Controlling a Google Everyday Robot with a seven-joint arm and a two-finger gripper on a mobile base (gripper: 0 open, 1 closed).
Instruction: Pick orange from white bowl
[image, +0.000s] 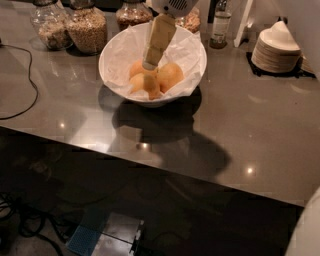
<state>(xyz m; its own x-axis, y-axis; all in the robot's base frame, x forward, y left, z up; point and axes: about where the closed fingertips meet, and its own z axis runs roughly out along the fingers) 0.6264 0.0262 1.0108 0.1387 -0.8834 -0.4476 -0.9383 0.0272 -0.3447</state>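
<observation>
The white bowl (116, 56), lined with crumpled white paper, stands on the grey counter at the back middle. Three yellow-orange fruits lie in it. The orange (171, 75) is the plump one on the right. A second fruit (136, 67) lies at the back left and a third (136, 85) at the front left. My gripper (151, 75) reaches down from the top of the view towards the bowl. Its tip is above the fruits, up and left of the orange and clear of it. Its beige link hides part of the fruits behind it.
Glass jars (87, 27) of grains stand behind the bowl at the left, and a bottle (220, 25) at the back right. A stack of small white dishes (277, 47) sits at the far right. A black cable (22, 82) lies at the left. The counter's front edge (150, 162) runs across the middle.
</observation>
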